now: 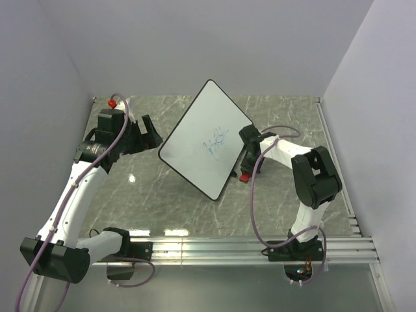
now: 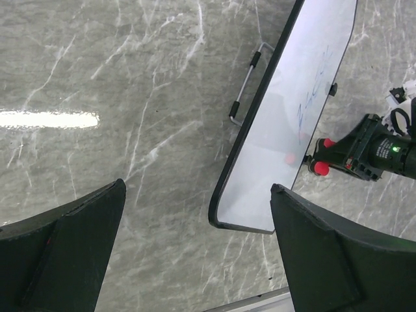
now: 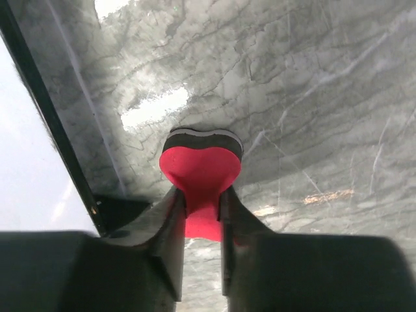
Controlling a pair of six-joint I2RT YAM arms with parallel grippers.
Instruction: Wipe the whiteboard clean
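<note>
The whiteboard (image 1: 207,138) stands tilted on the marble table, white with a thin black rim and a small blue scribble (image 1: 218,141) near its middle. It also shows in the left wrist view (image 2: 286,123) and as a black-rimmed edge at the left of the right wrist view (image 3: 26,130). My right gripper (image 1: 247,170) is shut on the red bow-shaped eraser (image 3: 201,170), held just right of the board's lower right edge, above the table. My left gripper (image 1: 151,133) is open and empty, just left of the board's left corner.
A metal wire stand (image 2: 246,81) props the board from behind. The grey marble tabletop (image 1: 149,188) has a metal rail (image 1: 214,250) along its near edge. White walls close in the left, back and right sides.
</note>
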